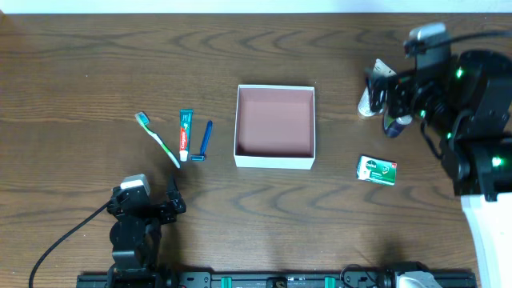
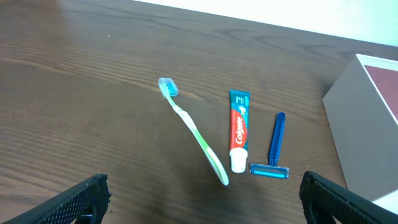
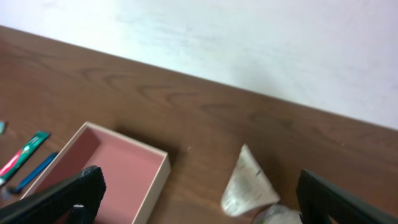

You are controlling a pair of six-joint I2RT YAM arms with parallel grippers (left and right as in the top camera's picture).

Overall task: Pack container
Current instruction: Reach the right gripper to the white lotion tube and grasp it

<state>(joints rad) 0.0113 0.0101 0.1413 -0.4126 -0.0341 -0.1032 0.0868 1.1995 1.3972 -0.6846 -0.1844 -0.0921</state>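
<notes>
The container (image 1: 274,162), a square white-walled box with a pinkish floor, sits mid-table and holds nothing. It also shows in the left wrist view (image 2: 360,137) and the right wrist view (image 3: 157,180). A green toothbrush (image 1: 158,138), a toothpaste tube (image 1: 186,134) and a blue razor (image 1: 204,141) lie to its left. A white squeeze tube (image 1: 369,102) lies to its right. My left gripper (image 1: 172,202) is open and empty, short of the toothbrush (image 2: 193,130). My right gripper (image 1: 386,92) is open and empty, high above the white tube (image 3: 249,183).
A small green soap packet (image 1: 377,170) lies right of the container, near the front. A dark-capped item (image 1: 394,126) lies by the white tube, partly under the right arm. The toothpaste (image 2: 238,130) and razor (image 2: 275,146) lie side by side.
</notes>
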